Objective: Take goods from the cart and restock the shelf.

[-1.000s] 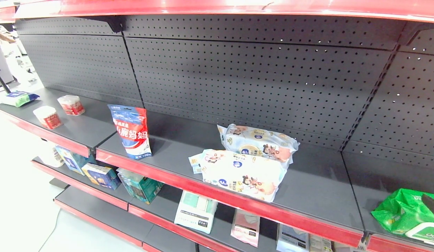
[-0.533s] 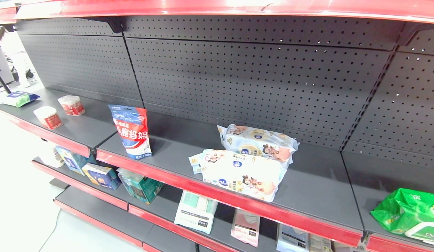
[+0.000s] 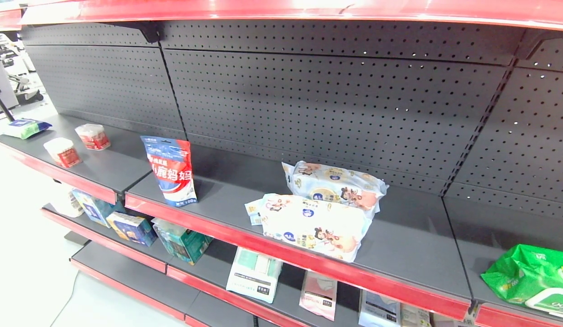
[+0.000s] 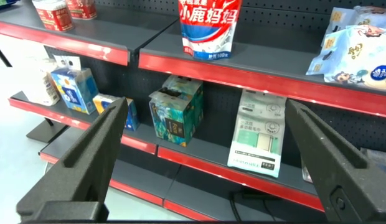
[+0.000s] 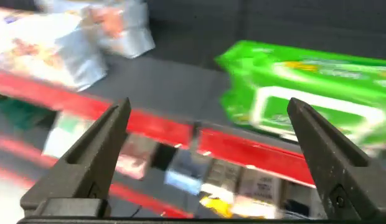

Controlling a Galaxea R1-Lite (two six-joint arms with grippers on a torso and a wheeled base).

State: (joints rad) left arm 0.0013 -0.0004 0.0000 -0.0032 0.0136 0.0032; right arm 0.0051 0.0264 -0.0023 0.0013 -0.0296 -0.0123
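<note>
Step in hand, as we judge it: between items. The green pack (image 3: 531, 277) lies flat on the shelf (image 3: 413, 245), in the right bay close to the red front lip, and nothing grips it.

The right gripper (image 5: 208, 106) sits just in front of that pack with its fingers spread wide and nothing between them. The left gripper (image 4: 205, 106) is equally wide and empty, held low before the lower shelf (image 4: 199, 149).

Next move, we reckon: turn to the cart, pick another item, and find a bare patch. The stretch between the cartoon-print packs (image 3: 313, 225) and the green pack looks free.

View differences:
- The head view gives the layout of the top row, with the pouch (image 3: 170, 170) upright to the left and the cartoon-print packs in the middle.
- The left wrist view faces the lower shelf squarely, showing a green box (image 4: 175, 107) and a white pack (image 4: 258, 127).
- The right wrist view takes in the green pack's white flap. We cannot make out the goods beneath the lip.
</note>
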